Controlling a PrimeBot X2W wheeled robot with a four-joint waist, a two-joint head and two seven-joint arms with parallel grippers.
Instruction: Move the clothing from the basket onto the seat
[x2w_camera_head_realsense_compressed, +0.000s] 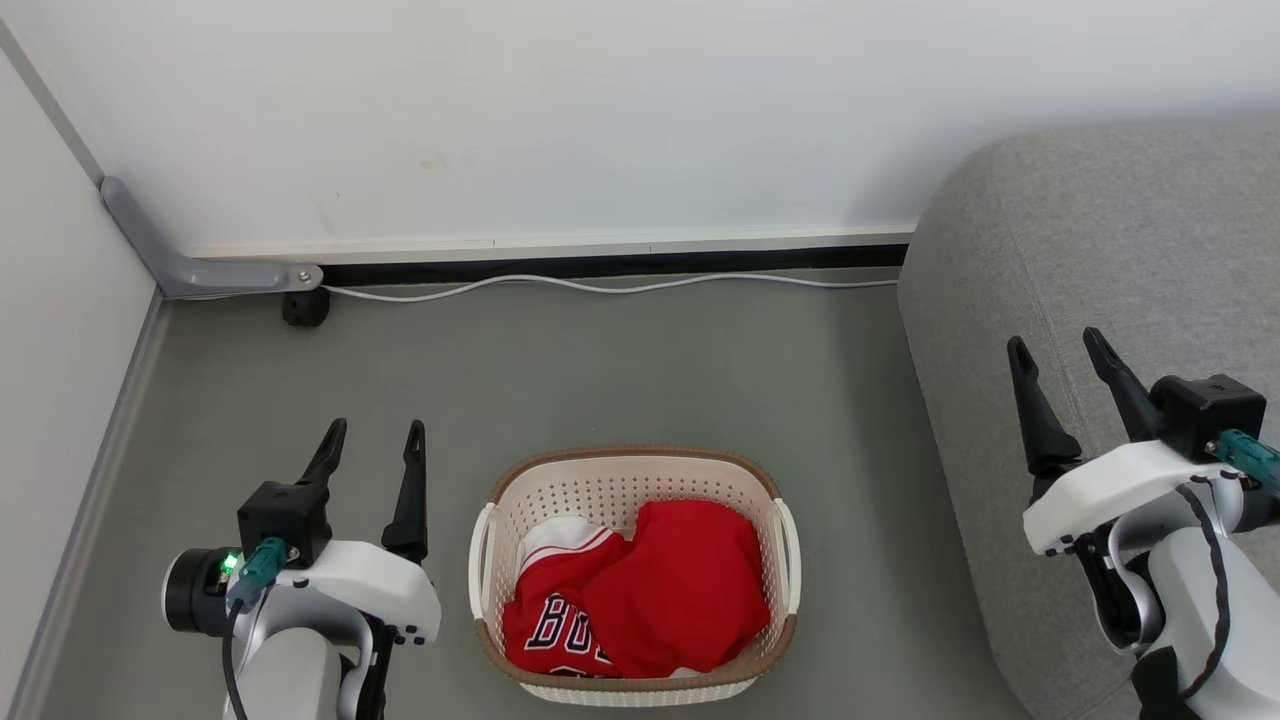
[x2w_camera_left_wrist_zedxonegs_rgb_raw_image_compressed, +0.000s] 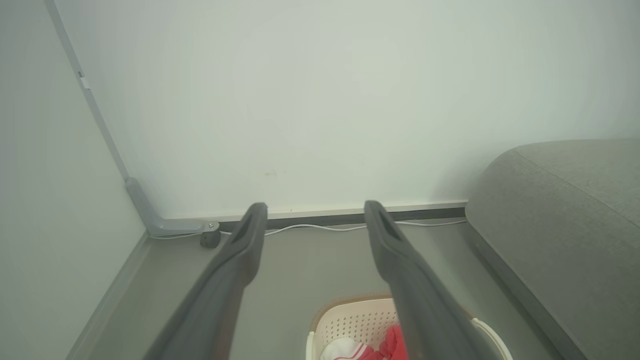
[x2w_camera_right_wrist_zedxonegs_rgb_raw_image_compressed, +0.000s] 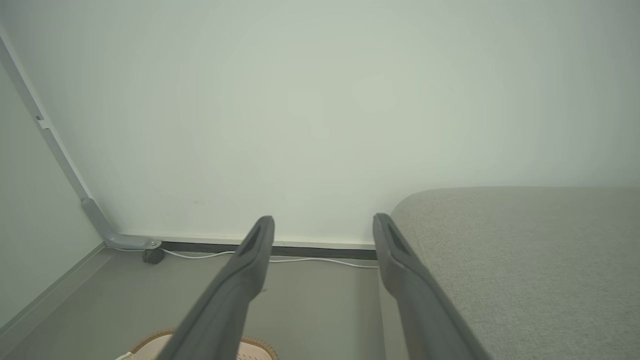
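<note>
Corner at far left: side wall (x2w_camera_head_realsense_compressed: 60, 300) meets back wall (x2w_camera_head_realsense_compressed: 600, 100), and a grey conduit (x2w_camera_head_realsense_compressed: 190, 268) runs down the joint and bends along the skirting. Small dark lump (x2w_camera_head_realsense_compressed: 305, 308) on the floor (x2w_camera_head_realsense_compressed: 600, 370) at the conduit's end, can't tell what it is. White cable (x2w_camera_head_realsense_compressed: 600, 286) trails from there along the foot of the back wall toward the right.

Lower left: left gripper (x2w_camera_head_realsense_compressed: 378, 428), jaws spread, empty, fingers pointing at the back wall. It sits left of the basket (x2w_camera_head_realsense_compressed: 630, 456), apart from it. Left wrist view agrees: spread jaws, with the basket's far rim and a bit of red and white cloth showing low, partly behind the finger on that view's right.

Bottom centre: the basket stands upright on the floor between the two arms. All the clothing (x2w_camera_head_realsense_compressed: 640, 590) is inside it. On the left half, jersey (x2w_camera_head_realsense_compressed: 555, 610): white-striped trim at the top, dark white-outlined lettering partly visible, rest folded under. On the right half, plain red garment (x2w_camera_head_realsense_compressed: 690, 585), bunched, lapping over the jersey's right edge. White handle on each side of the basket.

Right side: seat (x2w_camera_head_realsense_compressed: 1100, 250), grey woven fabric, rounded corner toward the wall. A strip of floor lies between it and the basket: near, not touching.

Lower right: right gripper (x2w_camera_head_realsense_compressed: 1056, 342), jaws spread, empty. Head view has it overlapping the seat's left edge; over the cushion or just beside it, can't tell. Right wrist view: fingers aimed at the wall, one finger lined against the seat's edge, basket rim poking in at the bottom.
</note>
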